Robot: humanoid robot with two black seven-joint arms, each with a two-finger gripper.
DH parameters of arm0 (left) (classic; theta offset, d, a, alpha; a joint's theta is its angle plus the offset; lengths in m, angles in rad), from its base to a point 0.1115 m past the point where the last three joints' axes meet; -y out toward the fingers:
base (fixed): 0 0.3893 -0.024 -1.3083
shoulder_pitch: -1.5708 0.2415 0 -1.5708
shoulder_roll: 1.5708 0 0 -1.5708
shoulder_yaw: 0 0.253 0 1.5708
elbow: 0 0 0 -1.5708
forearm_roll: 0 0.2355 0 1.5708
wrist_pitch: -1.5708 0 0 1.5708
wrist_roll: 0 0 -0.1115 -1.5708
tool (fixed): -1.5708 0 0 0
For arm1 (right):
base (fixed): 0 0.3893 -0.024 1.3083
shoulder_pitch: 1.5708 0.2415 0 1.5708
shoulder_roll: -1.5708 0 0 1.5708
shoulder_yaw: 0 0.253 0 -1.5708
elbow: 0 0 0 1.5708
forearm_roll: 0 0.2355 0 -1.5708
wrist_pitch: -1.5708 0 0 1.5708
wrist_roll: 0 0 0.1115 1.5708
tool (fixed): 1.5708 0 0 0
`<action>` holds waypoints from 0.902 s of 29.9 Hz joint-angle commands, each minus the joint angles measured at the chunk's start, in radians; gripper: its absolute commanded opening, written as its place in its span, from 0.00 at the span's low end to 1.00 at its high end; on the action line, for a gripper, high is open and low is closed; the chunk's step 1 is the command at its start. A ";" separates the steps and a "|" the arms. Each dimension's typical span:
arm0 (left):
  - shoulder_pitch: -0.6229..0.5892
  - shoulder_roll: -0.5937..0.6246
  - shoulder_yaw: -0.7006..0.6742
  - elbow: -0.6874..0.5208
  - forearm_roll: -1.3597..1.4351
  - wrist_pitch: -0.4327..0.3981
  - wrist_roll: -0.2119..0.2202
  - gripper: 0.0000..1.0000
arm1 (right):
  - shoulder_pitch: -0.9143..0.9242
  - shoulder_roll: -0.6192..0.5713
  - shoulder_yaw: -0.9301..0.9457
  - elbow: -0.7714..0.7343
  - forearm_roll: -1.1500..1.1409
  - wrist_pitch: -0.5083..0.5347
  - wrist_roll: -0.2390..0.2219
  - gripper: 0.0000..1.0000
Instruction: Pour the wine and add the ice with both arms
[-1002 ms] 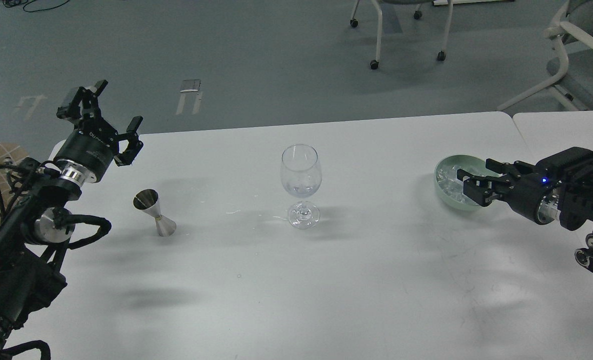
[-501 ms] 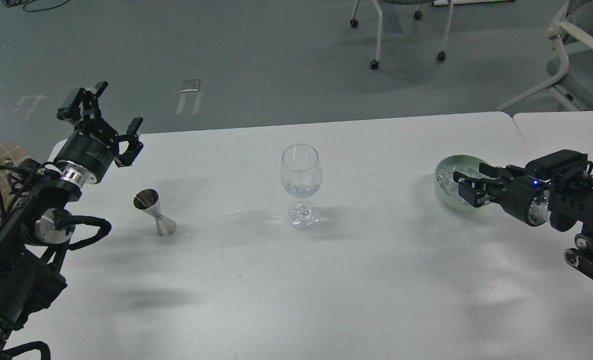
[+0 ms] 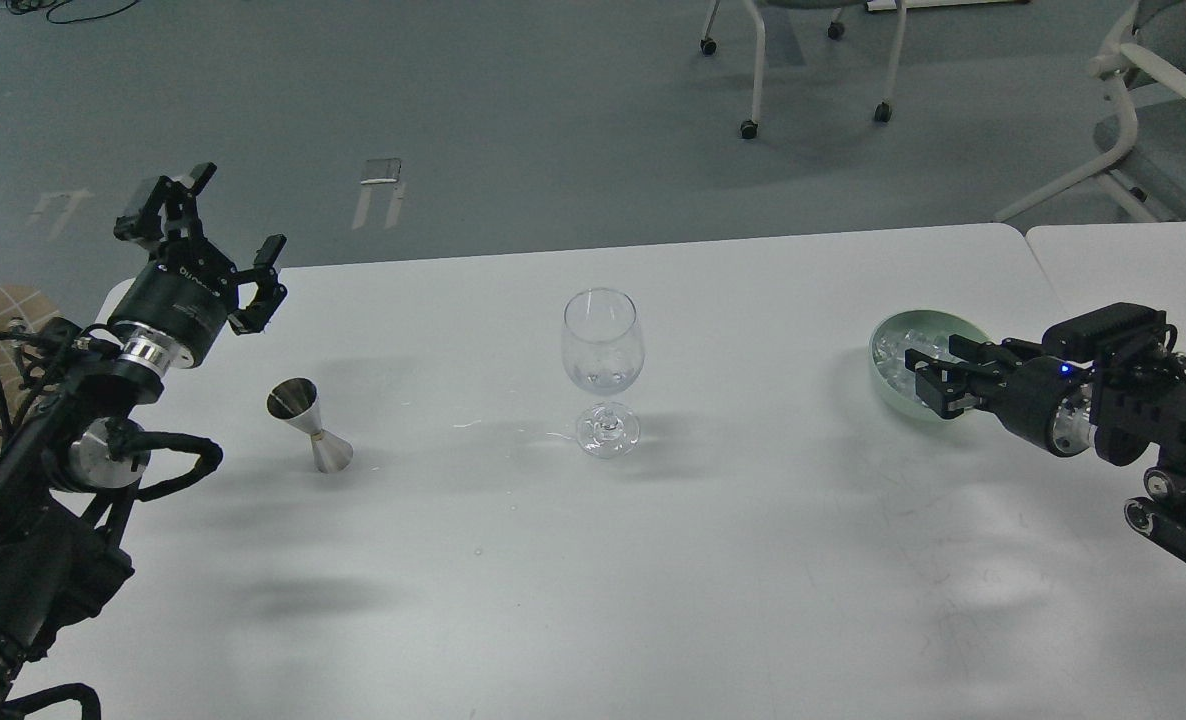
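A clear wine glass (image 3: 603, 345) stands upright at the table's middle, with a little clear wine (image 3: 601, 380) in the bottom of its bowl. A pale green bowl (image 3: 893, 395) at the right holds several clear ice cubes (image 3: 893, 350). My right gripper (image 3: 938, 378) reaches in from the right and sits low over the bowl's near right part, its fingers apart among the ice. I cannot tell whether a cube is between them. My left gripper (image 3: 228, 225) is open and empty, raised at the far left, behind a steel jigger (image 3: 310, 428).
The white table (image 3: 593, 560) has a few small wet streaks left of the glass foot. A second table (image 3: 1133, 260) adjoins at the right. Office chairs (image 3: 1143, 120) stand on the floor behind.
My right gripper has moved a little left and down into the bowl, and its arm has dropped lower. The left arm has barely moved.
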 commanded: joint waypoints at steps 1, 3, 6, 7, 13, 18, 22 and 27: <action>0.000 0.000 0.000 0.000 0.000 -0.002 0.000 0.98 | 0.000 0.013 0.001 -0.014 0.000 0.000 -0.001 0.56; 0.000 0.000 0.000 0.000 0.000 -0.003 0.000 0.98 | 0.000 0.018 0.001 -0.015 0.000 0.000 -0.001 0.56; 0.000 0.000 0.000 0.000 0.000 -0.003 0.000 0.98 | 0.002 0.019 0.000 -0.015 0.000 0.002 -0.001 0.56; 0.000 0.000 0.000 0.000 0.000 -0.003 0.001 0.98 | 0.002 0.019 0.000 -0.017 0.000 0.002 -0.001 0.56; 0.000 0.000 0.000 0.000 0.000 -0.003 0.001 0.98 | -0.001 0.018 0.000 -0.017 0.000 0.002 -0.001 0.53; 0.000 0.000 0.000 0.000 0.000 -0.003 0.000 0.98 | -0.001 0.018 0.000 -0.017 0.000 0.012 -0.001 0.47; 0.000 0.000 0.000 0.000 0.000 -0.005 0.000 0.98 | 0.000 0.018 0.000 -0.015 0.000 0.022 -0.001 0.42; 0.000 0.000 0.000 0.000 0.000 -0.005 0.000 0.98 | -0.001 0.018 0.000 -0.017 0.000 0.023 -0.001 0.42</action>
